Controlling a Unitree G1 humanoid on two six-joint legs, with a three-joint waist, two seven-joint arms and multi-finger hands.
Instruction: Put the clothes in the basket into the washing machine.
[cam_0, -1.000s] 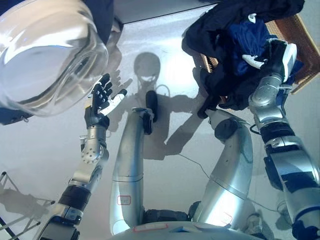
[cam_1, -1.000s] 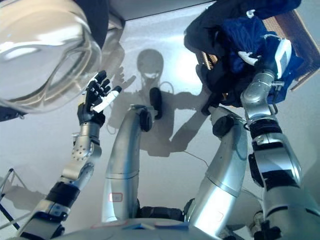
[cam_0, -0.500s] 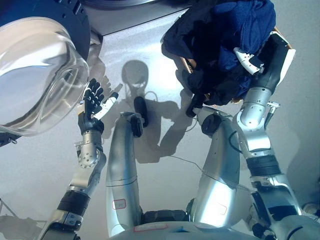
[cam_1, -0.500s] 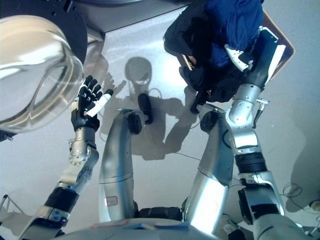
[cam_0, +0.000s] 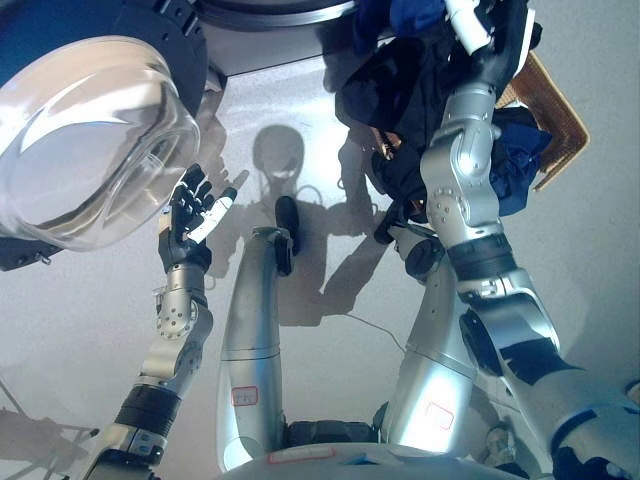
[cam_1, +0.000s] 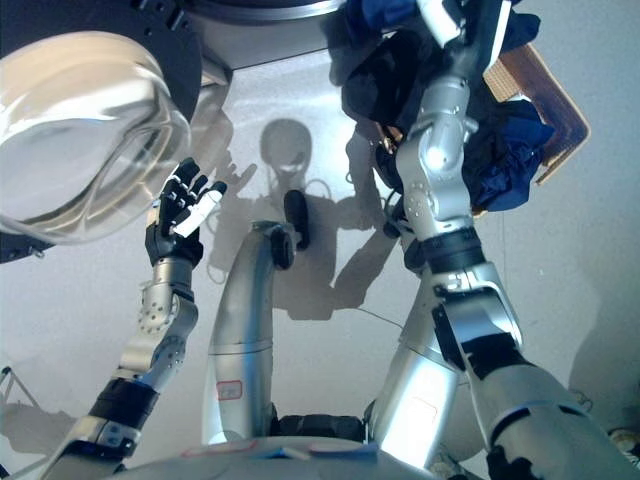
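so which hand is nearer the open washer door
Left. The left hand is open just beside the glass washer door; the right hand is far across, up among the clothes.

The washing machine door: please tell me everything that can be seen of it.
The washing machine door is a round bowl of clear, glass-like material in a dark ring frame. It stands swung open at the upper left and bulges toward the camera. The left hand, its fingers spread, is raised just beside the door's lower right edge; nothing visibly touches it.
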